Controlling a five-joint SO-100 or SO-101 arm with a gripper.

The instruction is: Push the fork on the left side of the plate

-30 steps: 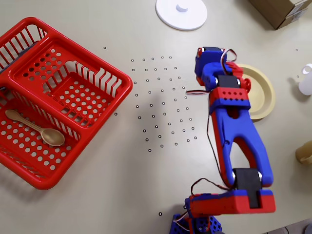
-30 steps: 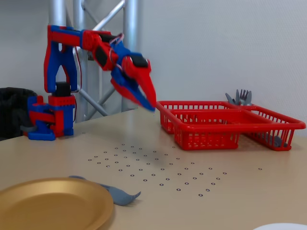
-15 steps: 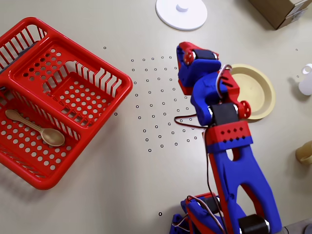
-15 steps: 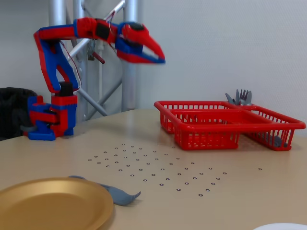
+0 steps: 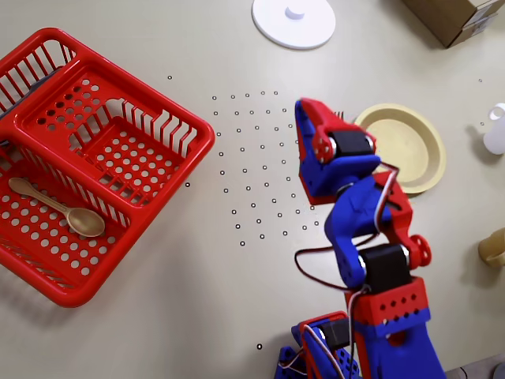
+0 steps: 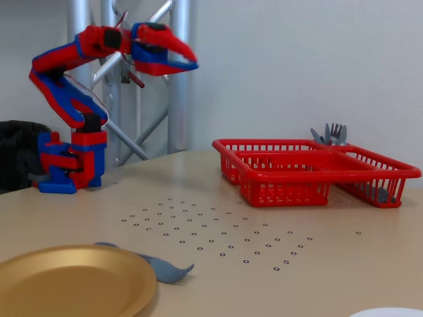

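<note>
The slate-blue fork [image 6: 160, 267] lies flat on the table against the rim of the pale-yellow plate [image 6: 73, 281], on the plate's right in the fixed view. In the overhead view the plate [image 5: 410, 150] sits at the right, and my arm hides the fork except for its tines [image 5: 340, 115] at the plate's left rim. My red and blue gripper [image 6: 192, 63] is shut and empty, held high above the table and well clear of the fork. In the overhead view the gripper [image 5: 302, 110] hangs just left of the plate.
A red slotted basket [image 5: 102, 150] fills the left of the overhead view and holds a tan spoon [image 5: 59, 209]. Grey cutlery [image 6: 334, 134] stands in its far end. A white disc with a knob [image 5: 293, 20], a cardboard box [image 5: 458, 16] and small items at the right edge [image 5: 495, 130] surround the dotted area.
</note>
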